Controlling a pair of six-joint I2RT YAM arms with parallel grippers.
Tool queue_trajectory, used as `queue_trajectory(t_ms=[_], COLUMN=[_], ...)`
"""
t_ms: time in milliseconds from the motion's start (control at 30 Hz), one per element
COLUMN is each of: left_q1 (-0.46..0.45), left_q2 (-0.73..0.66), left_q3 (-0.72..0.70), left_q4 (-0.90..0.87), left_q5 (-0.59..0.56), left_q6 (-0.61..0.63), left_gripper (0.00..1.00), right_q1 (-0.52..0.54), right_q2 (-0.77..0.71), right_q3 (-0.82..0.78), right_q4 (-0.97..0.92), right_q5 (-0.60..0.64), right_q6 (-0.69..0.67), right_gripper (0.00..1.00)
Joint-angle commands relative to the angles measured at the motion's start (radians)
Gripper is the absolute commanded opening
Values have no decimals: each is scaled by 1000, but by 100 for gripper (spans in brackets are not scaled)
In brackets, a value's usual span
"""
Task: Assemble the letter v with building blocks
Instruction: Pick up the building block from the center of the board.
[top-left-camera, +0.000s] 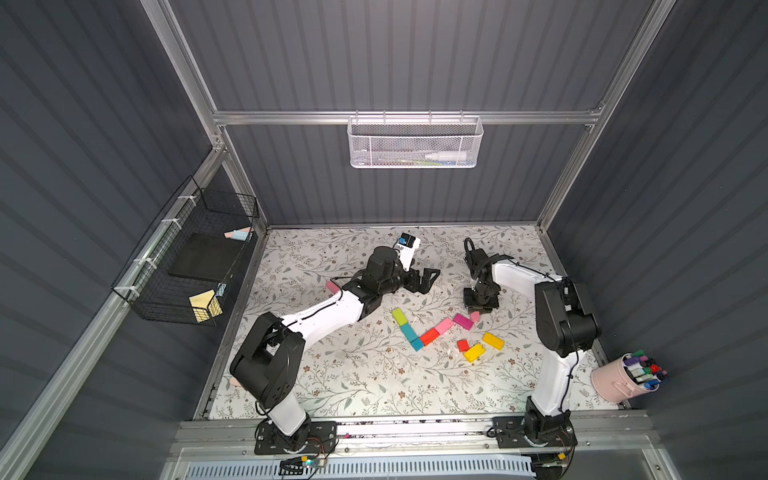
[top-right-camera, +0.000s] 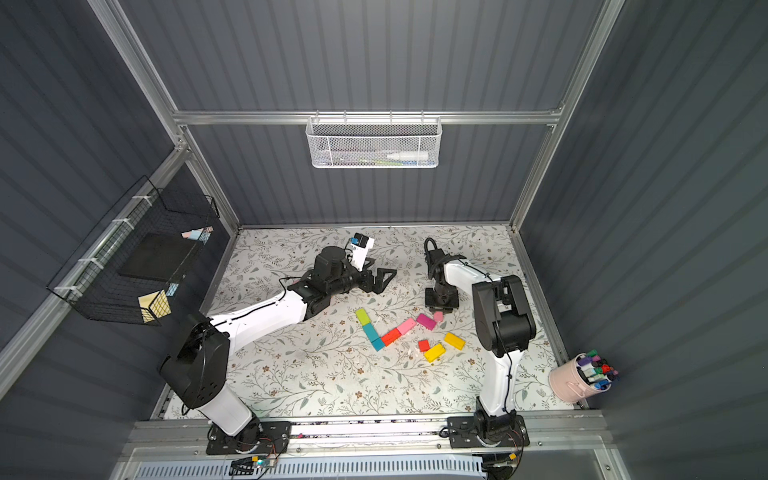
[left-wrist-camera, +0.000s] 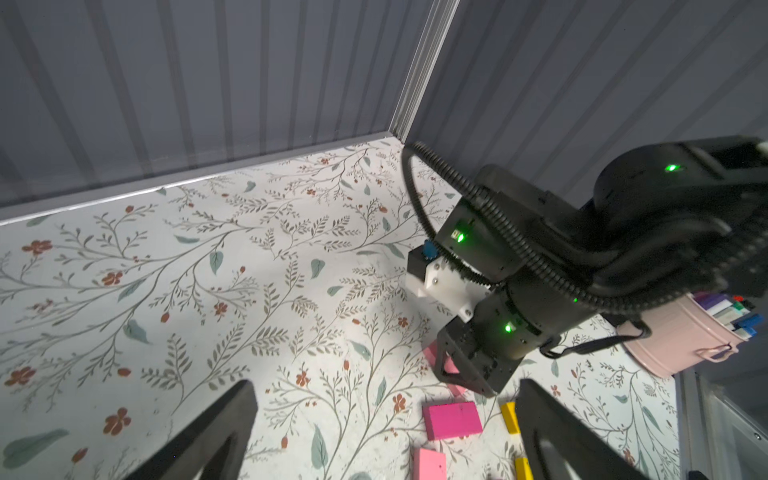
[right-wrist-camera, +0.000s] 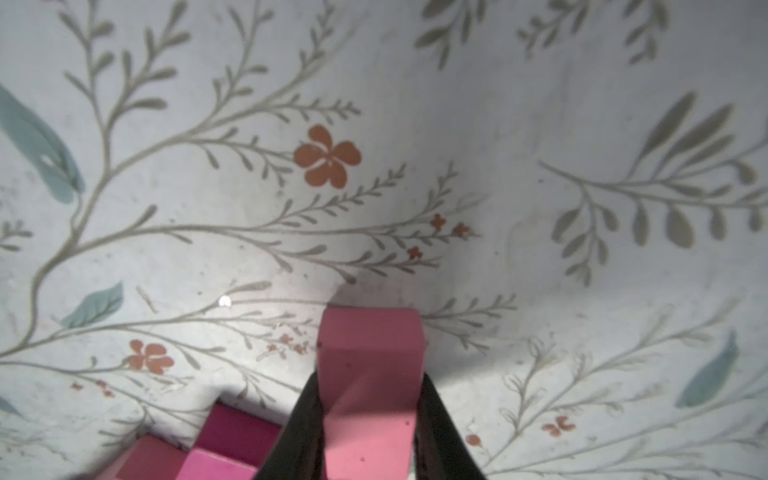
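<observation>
nearest the robot's bases, a yellow rectangular block (top-left-camera: 474, 352), a second yellow block (top-left-camera: 493, 340) and a small red square block (top-left-camera: 463, 345) are lying loose on the floral-patterned tabletop (top-left-camera: 353, 382), near the figure but not joining it; just beyond them the v is showing part-built in both top views; a teal block pair (top-left-camera: 411, 336) is forming the point and, with a lime rectangular block (top-left-camera: 400, 316) at its far end, one stroke; a red rectangular block (top-left-camera: 429, 336), a bubblegum-pink rectangular block (top-left-camera: 444, 325) and a magenta rectangular block (top-left-camera: 463, 321) are running end to end as the other stroke; at that stroke's far tip the right gripper (right-wrist-camera: 370, 374) is standing over a small pale-pink matte block (right-wrist-camera: 370, 345), its jaws lying against both sides and seemingly clamping it, the block apparently resting on the tabletop just beside the magenta one; farther off, the left gripper (top-left-camera: 430, 280) is hovering with jaws wide apart, holding nothing; a further pink block (top-left-camera: 332, 286) is lying beside the left arm, well apart from the figure; judging by this, most of the letter is laid, and what is remaining is seating the pale-pink piece and perhaps lengthening the shorter lime-side stroke.
</observation>
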Motion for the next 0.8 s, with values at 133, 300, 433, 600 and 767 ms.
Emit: queue_trajectory(t_ms=[133,300,433,600,767], left_q1=[10,37,82,176,294], left_q2=[-61,-80,-107,-162,-200], left_q3=[-12,-26,-55,-86,-1], left_q4=[-23,-21,-23,-73,-224], left_q5=[-81,-36,-6,-32,-81], left_q6=[-54,-83,-113,-155,-197], left_gripper=[100,100,100,100,100], right_q1=[-8,-9,0,75,264], right_q2=[22,-52,-120,-205,-212], right_q3=[-13,36,111,177,259], right_q4=[3,-22,-79,-134,-188], right_q5=[85,109,133,132,93], right_q6=[-17,-18,-20,-19,25], right_gripper=[3,0,0,0,0])
